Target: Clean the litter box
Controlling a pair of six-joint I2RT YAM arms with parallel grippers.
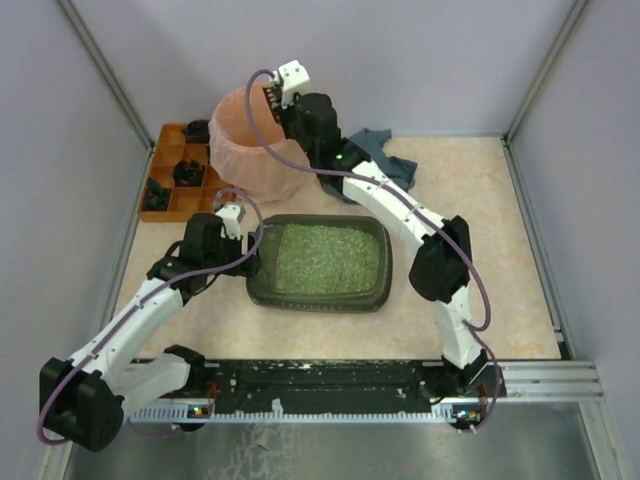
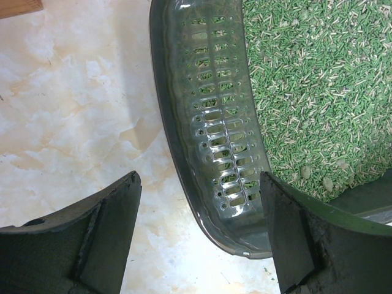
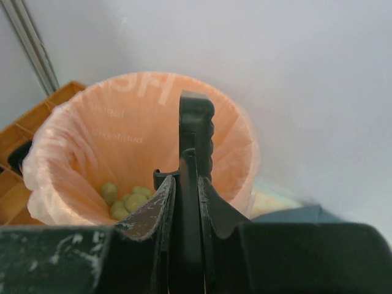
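Observation:
The litter box [image 1: 320, 303] is a dark olive-grey tray of green litter at the table's middle. My left gripper [image 1: 252, 243] is open and straddles its left rim. In the left wrist view [image 2: 199, 180] one finger is over the table and the other is over the litter, with the slotted wall of the litter box [image 2: 214, 122] between them. My right gripper [image 1: 274, 100] is over the pink-lined bin [image 1: 245, 150]. It is shut [image 3: 187, 184] on a black scoop handle [image 3: 196, 122]. The scoop's head shows in the top external view. Greenish lumps [image 3: 128, 199] lie in the bin [image 3: 92, 141].
An orange compartmented wooden tray [image 1: 180, 185] with dark items stands left of the bin. A blue-grey cloth [image 1: 385, 155] lies at the back, right of the bin. Grey walls close in the table on the left, back and right.

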